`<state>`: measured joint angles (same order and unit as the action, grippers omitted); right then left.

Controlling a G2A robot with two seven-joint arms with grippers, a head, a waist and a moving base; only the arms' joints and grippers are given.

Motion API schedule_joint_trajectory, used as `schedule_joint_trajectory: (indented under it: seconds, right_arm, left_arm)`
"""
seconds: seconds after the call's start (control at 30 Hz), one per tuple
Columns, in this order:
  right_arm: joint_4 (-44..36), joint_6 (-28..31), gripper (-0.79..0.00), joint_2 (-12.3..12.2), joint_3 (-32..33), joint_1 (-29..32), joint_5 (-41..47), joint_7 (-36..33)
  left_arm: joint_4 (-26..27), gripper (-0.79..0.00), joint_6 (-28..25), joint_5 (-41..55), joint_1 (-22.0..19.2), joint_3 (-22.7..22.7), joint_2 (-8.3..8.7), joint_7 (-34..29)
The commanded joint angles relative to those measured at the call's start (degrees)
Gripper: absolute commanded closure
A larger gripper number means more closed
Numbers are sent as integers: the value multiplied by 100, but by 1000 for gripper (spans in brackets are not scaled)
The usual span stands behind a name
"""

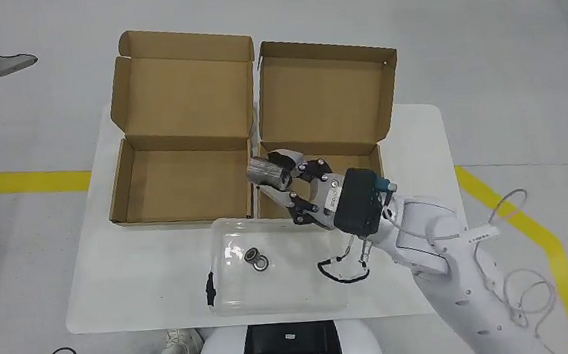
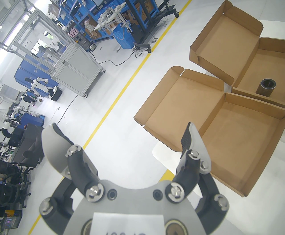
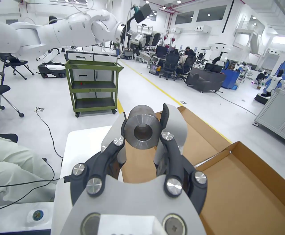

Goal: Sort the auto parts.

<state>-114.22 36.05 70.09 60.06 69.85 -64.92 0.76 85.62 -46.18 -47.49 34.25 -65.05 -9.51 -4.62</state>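
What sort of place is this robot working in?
Probably a robotics lab or industrial workshop: the wide floor is marked with yellow lines, a green shelved cart stands nearby, and other white robots stand in the background.

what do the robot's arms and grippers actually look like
The right arm is a smooth white shell with rounded joints, a dark camera block at its wrist and a thin black cable looping below. The right gripper and left gripper each have a silver plate with round screws, black linkages and curved pale jaws with black ribbed pads.
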Motion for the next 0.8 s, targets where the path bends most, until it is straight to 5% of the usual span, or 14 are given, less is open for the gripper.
schedule_joint_trajectory:
  seconds: [0.0, 0.43, 0.77]
  right_arm:
    - [20, -10, 0, 11, -18, 17, -25, 297]
    - [196, 199, 0, 57, -90, 90, -55, 1547]
    - [-102, 308, 0, 46, -56, 250, -314, 1875]
  left_arm:
    - [0, -785, 0, 0, 0, 0, 0, 0]
    - [0, -785, 0, 0, 0, 0, 0, 0]
    - [0, -785, 0, 0, 0, 0, 0, 0]
